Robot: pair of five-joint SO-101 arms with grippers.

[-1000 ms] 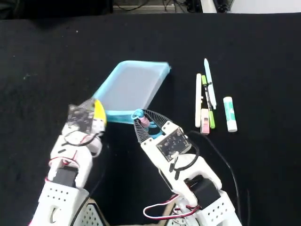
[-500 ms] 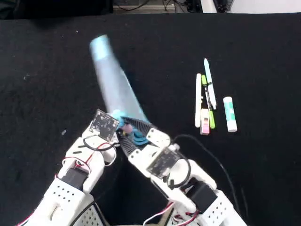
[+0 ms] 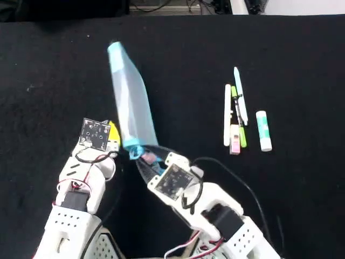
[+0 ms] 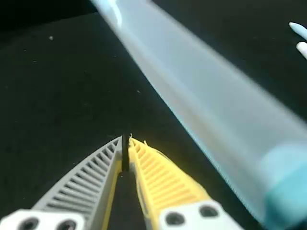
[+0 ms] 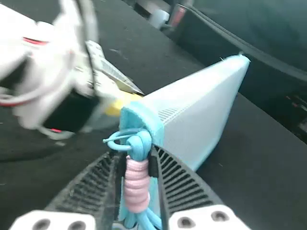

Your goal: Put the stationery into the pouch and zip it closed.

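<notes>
**Figure: opening the pouch, before any loading.** The right gripper (image 3: 143, 155) is closed tight on the pink-and-blue zip pull (image 5: 136, 178) at the near end of the pale blue pouch (image 3: 129, 102). The pouch is turned up on its edge. It runs as a narrow strip from that grip toward the far edge of the table (image 3: 54, 59), left of the middle. The left gripper (image 4: 125, 143) sits just beside the pouch's near end. Its grey and yellow fingers are pressed together with nothing between them.

The stationery lies in a row toward the table's right edge, well apart from the pouch: a white pen (image 3: 227, 114), a green highlighter (image 3: 239, 120), a light blue pen (image 3: 240, 96), a pink eraser (image 3: 234, 140) and a glue stick (image 3: 263, 130). None of it has been touched.

The pictures do not show whether the zip has run at all. The next move probably calls for the left gripper to pin the pouch's end, so that pulling slides the zip rather than dragging the whole pouch.
</notes>
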